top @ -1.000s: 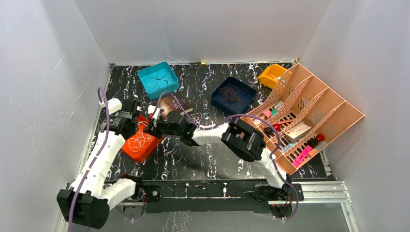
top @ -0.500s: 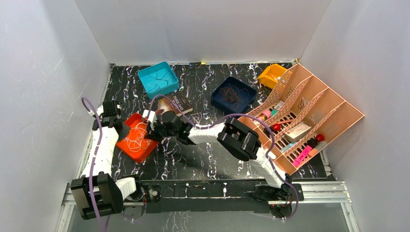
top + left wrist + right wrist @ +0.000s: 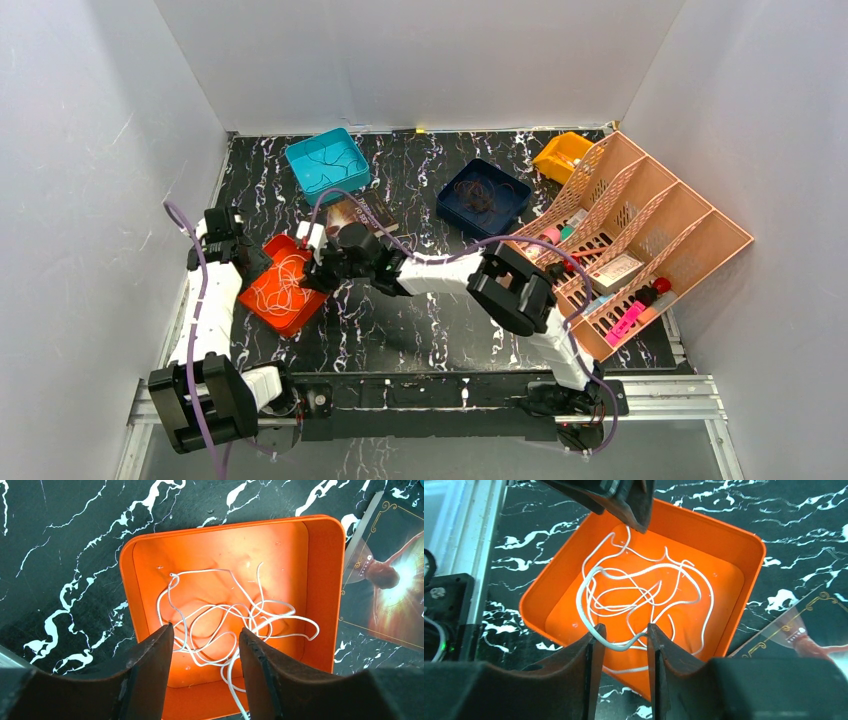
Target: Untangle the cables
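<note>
at the left edge of the table the left gripper (image 3: pixel 205 632) hangs over the far-left side of the orange tray (image 3: pixel 325 590). a second ago it was a little nearer the other gripper, and it has since moved back and down. its jaws, pinched together then, now stand roughly half apart with nothing between them. the white cable (image 3: pixel 281 287) lies loose in the tray, its loops spread wider than before. over the tray's right side, the right gripper (image 3: pixel 625 630) has parted its jaws too. one thick loop of the white cable crosses the gap, and i cannot tell whether it touches a finger. further back and right, dark cables (image 3: pixel 330 165) sit in the teal tray (image 3: pixel 298 176) and brown cables (image 3: pixel 482 197) in the navy tray (image 3: pixel 447 200), both unmoved.
</note>
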